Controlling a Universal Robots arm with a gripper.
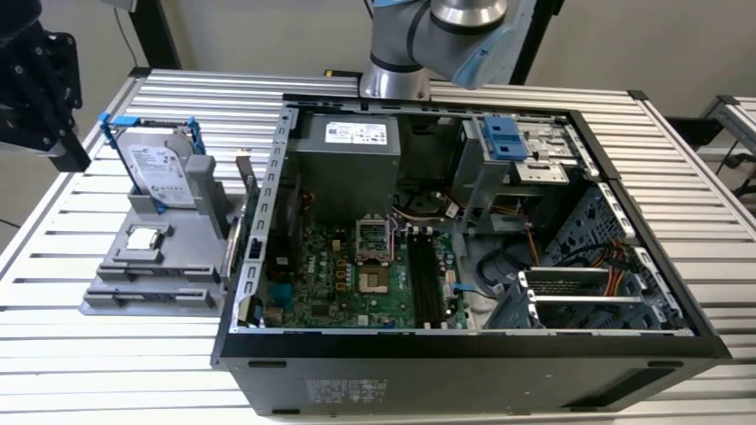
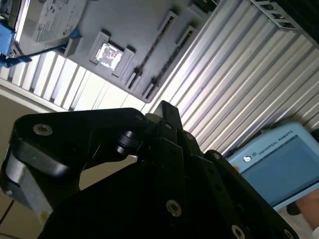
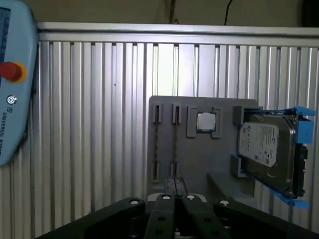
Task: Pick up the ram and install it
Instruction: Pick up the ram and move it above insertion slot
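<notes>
Exterior view: gripper point(image 1: 65, 150) hangs at tray's point(image 1: 112, 301) 11 o'clock; grip state, can't tell. I'd square up over ram slots point(image 3: 174, 114) first.

The table point(image 1: 661, 159) is silver with ribbed parallel slats. A grey tray point(image 1: 154, 283) carries a silver hard drive point(image 1: 159, 168) in a blue frame point(image 3: 300, 111). The motherboard point(image 1: 331, 274) is green, its case point(image 1: 473, 372) black. The hand point(image 3: 172, 191) is black.
</notes>
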